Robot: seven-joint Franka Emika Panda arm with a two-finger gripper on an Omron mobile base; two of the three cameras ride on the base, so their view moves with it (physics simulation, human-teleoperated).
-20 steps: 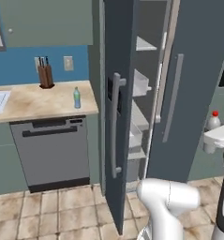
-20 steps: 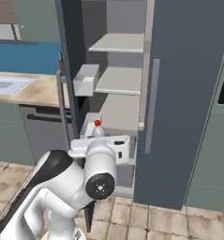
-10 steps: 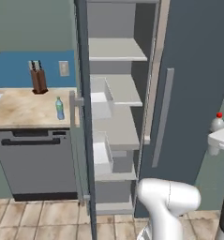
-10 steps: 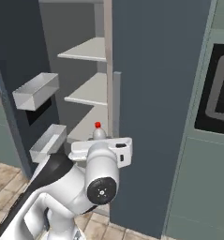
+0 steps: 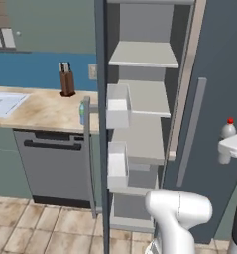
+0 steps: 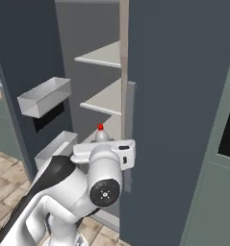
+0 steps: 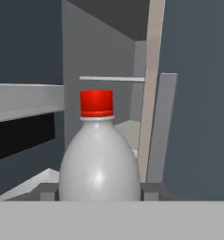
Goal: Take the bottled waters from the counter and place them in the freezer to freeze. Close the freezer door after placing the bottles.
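Observation:
My gripper (image 7: 99, 193) is shut on the whitish bottled water (image 7: 99, 161) with the red cap, one dark fingertip (image 7: 48, 192) on each side of its body. I hold it upright in front of the open freezer (image 5: 145, 99), level with the lower shelves (image 6: 107, 98). From the left it shows at the far right as the same bottle (image 5: 228, 131); from the right its red cap (image 6: 100, 127) pokes up over my hand. The blue-green bottle (image 5: 82, 114) stands on the counter (image 5: 40, 111), partly behind the open freezer door (image 5: 101, 149).
White door bins (image 5: 117, 106) stick out from the open door toward the shelves. The freezer's right door (image 6: 184, 96) is shut, its bar handle (image 6: 129, 134) close to the bottle. A knife block (image 5: 66, 82), sink (image 5: 1, 104) and dishwasher front (image 5: 53, 163) lie to the left.
The whole scene has shifted as the base moved: the open freezer now sits nearer and more central. The bottle stays in the gripper.

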